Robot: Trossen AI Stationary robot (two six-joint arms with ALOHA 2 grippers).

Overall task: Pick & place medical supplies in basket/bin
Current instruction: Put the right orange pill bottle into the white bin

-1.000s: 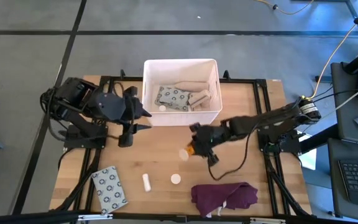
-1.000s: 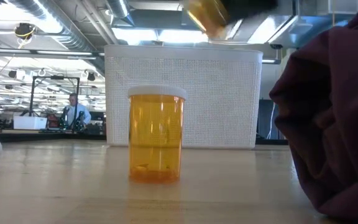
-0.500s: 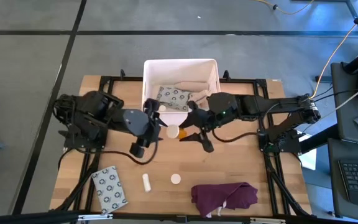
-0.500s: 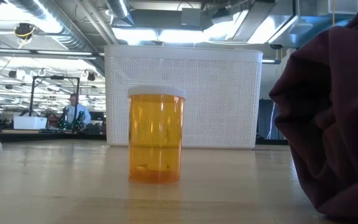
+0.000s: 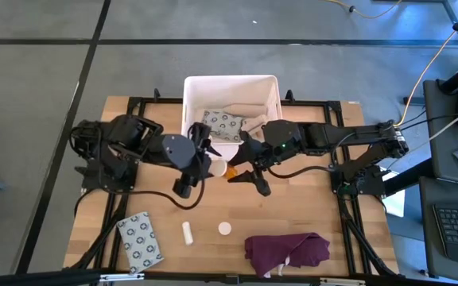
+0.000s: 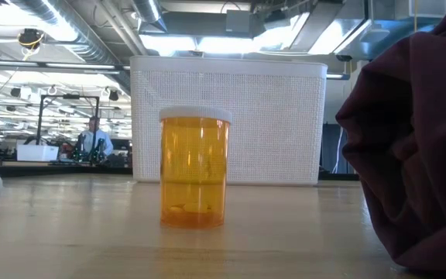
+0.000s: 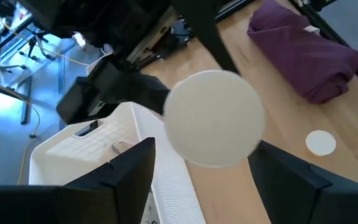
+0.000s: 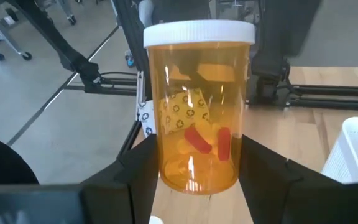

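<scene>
Both arms meet just in front of the white rectangular plastic tub (image 5: pixel 230 86), which sits at the middle of the desk's (image 5: pixel 316 191) far edge with a grey-white patterned packet (image 5: pixel 222 125) and beige rolls (image 5: pixel 253 121) inside. The right gripper (image 5: pixel 233 167) is clamped on an orange pill bottle with a white cap (image 8: pixel 198 106); its wrist view shows the bottle squeezed between the two dark fingers (image 8: pixel 132 180), red and pale pills inside. The left gripper (image 5: pixel 205 159) is right up against that cap, its fingers (image 7: pixel 123 180) spread wide on either side, not pinching it. Another orange pill bottle (image 6: pixel 195 167) stands upright in the low view. Near the desk's front edge lie a second patterned packet (image 5: pixel 140 241) by the front left corner, a small white tube (image 5: pixel 188 232), a round white cap (image 5: pixel 225 229) and a dark purple cloth (image 5: pixel 287 252).
</scene>
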